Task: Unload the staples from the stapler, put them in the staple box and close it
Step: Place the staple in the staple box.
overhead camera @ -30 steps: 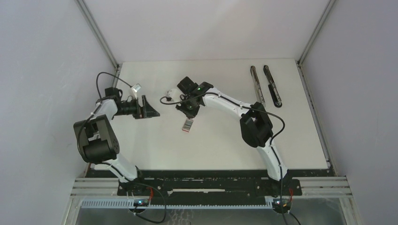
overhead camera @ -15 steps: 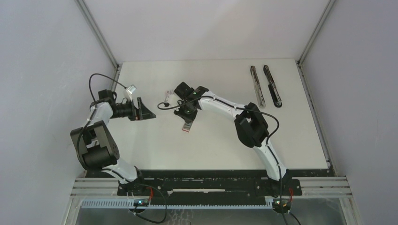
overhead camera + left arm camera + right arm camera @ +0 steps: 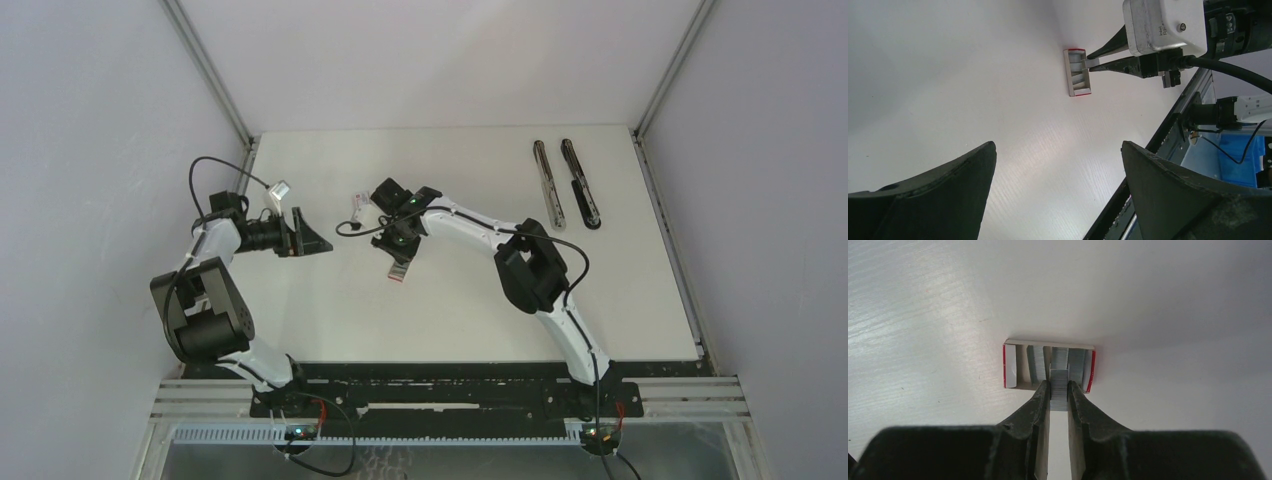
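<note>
Right wrist view: a short silvery-grey strip of staples (image 3: 1059, 376) is pinched by the right gripper (image 3: 1059, 386), its far end already laid inside the small flat white-and-red cardboard box (image 3: 1010, 367) beside other strips (image 3: 1035, 367). Unloading is judged nearly done; only the release is left. The long black-and-silver stapler (image 3: 580, 186) lies opened at one o'clock on the white table (image 3: 480, 320). The left gripper (image 3: 1058, 145) is spread wide, nothing held. Against a second ago, the left gripper is found shifted slightly toward nine o'clock, the right one lowered.
</note>
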Controlling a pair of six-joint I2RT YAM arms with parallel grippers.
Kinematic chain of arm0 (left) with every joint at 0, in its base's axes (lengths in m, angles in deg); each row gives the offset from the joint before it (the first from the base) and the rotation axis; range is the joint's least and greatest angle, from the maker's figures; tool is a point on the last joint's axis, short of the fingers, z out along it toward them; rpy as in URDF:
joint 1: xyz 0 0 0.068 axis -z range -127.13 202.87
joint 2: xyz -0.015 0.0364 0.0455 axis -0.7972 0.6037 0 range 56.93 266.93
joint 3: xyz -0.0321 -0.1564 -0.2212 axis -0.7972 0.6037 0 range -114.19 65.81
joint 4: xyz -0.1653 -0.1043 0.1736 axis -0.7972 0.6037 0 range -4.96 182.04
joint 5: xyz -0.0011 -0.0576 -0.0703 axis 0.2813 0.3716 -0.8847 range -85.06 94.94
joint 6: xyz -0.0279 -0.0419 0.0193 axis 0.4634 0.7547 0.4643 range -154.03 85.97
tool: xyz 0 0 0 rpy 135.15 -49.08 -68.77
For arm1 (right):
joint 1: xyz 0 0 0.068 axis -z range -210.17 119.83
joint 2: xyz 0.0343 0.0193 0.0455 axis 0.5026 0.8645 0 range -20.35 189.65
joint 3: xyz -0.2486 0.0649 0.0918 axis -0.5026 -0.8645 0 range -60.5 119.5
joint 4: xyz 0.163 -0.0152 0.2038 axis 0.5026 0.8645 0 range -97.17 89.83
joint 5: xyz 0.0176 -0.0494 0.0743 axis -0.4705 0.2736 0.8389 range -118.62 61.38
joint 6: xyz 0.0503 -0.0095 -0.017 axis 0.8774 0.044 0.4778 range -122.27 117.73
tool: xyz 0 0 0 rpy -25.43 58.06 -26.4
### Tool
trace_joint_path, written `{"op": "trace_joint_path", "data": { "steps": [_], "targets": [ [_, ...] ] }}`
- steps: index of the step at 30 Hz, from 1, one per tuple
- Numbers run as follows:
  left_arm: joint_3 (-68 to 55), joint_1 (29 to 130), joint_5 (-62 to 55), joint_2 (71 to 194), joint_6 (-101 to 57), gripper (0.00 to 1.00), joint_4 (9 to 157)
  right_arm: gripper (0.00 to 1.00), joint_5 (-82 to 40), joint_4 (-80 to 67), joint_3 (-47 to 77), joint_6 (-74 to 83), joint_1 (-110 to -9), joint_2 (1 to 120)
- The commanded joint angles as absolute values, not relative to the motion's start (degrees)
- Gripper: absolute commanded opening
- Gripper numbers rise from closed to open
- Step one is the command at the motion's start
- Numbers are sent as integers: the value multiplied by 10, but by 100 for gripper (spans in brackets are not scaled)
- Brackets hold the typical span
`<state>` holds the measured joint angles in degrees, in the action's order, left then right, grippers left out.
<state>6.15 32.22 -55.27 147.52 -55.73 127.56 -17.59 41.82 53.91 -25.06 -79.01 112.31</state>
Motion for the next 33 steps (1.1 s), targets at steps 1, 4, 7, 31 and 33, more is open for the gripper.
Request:
{"op": "trace_joint_path", "data": {
  "steps": [1, 4, 7, 31, 33],
  "targets": [
    [78, 321, -574, 1466, -575, 100, 1267, 13, -177, 395, 556, -249, -791, 1131],
    [79, 321, -575, 1468, -575, 100, 1267, 13, -176, 395, 556, -248, -791, 1132],
    [79, 321, -577, 1469, -575, 100, 1267, 13, -177, 395, 557, -247, -791, 1134],
    [81, 322, -583, 1477, -579, 100, 1267, 13, -187, 384, 558, -247, -788, 1144],
    [81, 320, -584, 1477, -579, 100, 1267, 13, -187, 384, 558, -247, -788, 1145]
  ]
}}
